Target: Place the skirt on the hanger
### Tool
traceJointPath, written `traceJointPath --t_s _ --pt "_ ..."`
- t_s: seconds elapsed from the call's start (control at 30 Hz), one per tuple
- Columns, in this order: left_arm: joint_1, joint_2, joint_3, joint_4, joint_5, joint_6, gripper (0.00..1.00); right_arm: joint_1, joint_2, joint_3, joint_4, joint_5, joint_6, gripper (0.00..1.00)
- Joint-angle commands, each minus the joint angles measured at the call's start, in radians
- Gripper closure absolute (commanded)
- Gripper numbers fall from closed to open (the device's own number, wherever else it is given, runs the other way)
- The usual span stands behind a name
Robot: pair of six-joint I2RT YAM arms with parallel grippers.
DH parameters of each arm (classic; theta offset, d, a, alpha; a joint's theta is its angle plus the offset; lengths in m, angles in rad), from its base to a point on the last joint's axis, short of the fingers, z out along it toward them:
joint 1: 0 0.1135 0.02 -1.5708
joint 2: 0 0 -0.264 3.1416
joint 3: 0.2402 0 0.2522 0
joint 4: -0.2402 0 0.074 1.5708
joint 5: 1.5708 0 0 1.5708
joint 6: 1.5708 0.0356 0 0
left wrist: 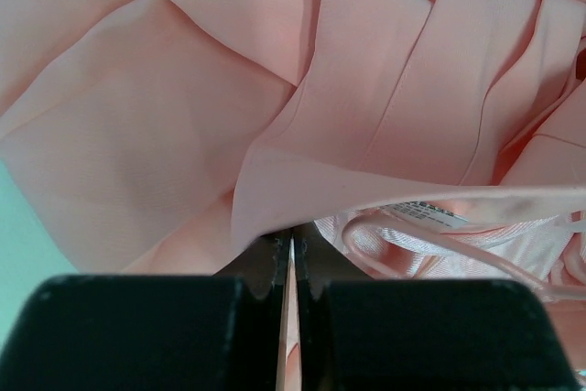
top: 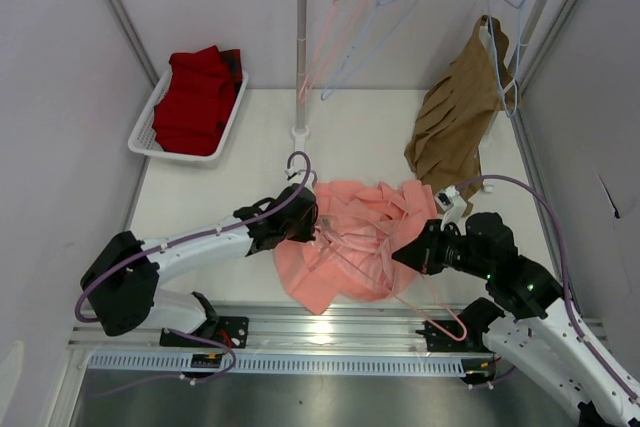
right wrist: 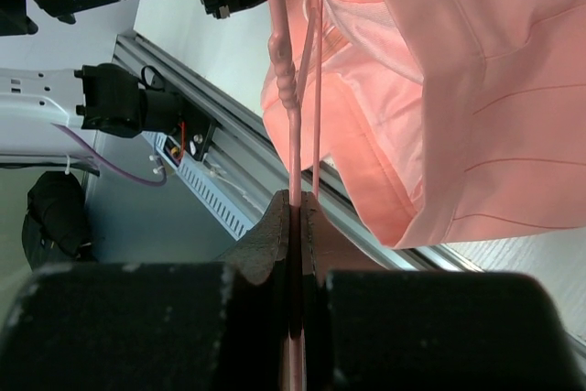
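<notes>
Skirt [top: 345, 247] lies heaped at lower centre of the worktop [top: 200, 197]. Left end effector [left wrist: 291, 267] is pinched shut on a thin fold at the skirt's left edge. Right end effector [right wrist: 295, 222] is clamped on the hanger [right wrist: 286, 89] wire, which lies across the cloth. Judged step: spreading the waist. Best lift the fold taut and hold the wire steady, clear of the loops.

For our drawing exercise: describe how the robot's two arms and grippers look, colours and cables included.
The left arm and right arm have white links joined by black joints. A purple cable loops along each. The left gripper and right gripper are black, with blocky fingers.
</notes>
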Motion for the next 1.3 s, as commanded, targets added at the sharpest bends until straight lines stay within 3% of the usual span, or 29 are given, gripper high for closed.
traceJointPath --t_s 0.0,0.7,1.27 --pt "-0.007 -0.014 -0.006 0.028 -0.006 0.005 0.97 0.024 -0.001 -0.002 0.057 0.019 0.015 1.0" --pt "-0.043 -0.102 -0.031 0.019 0.02 -0.001 1.0 0.094 0.065 -0.073 0.232 0.085 0.041 1.0" --pt "-0.053 -0.134 -0.05 -0.04 -0.07 -0.041 1.0 0.114 -0.052 -0.068 0.116 0.077 0.073 1.0"
